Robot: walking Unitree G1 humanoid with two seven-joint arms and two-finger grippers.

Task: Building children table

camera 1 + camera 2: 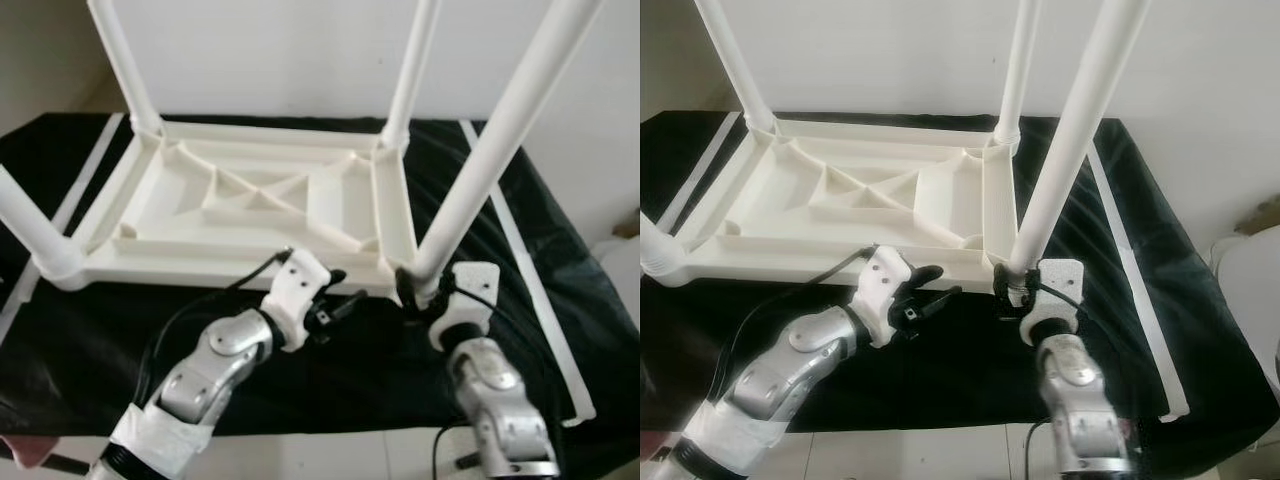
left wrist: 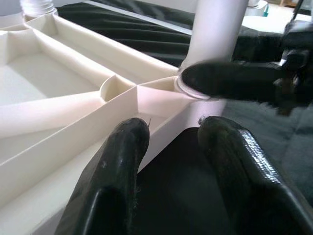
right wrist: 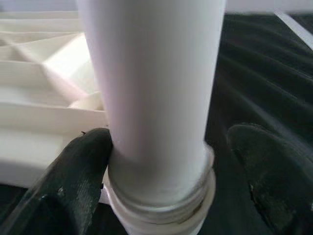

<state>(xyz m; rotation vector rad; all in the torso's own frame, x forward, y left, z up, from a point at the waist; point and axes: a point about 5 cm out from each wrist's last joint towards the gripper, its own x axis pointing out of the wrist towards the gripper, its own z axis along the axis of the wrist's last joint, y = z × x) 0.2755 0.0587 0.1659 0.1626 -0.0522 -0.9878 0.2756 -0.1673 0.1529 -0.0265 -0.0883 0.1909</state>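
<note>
White plastic tabletop (image 1: 250,205) is seen lying upside down on a black-covered table (image 1: 560,300), ribbed underside up, long axis running across in front of both claws. Four legs point upward. The near-right leg (image 1: 490,160) is straddled at its threaded base by the right claw (image 3: 161,161), fingers spread around it, one finger touching, not fully clamped. The left claw (image 1: 335,305) is held narrowly parted, empty, just beside the tabletop's near rim, left of the right claw. Parts are judged light, stiff, smooth and slippery; the leg is best gripped low near the socket.
</note>
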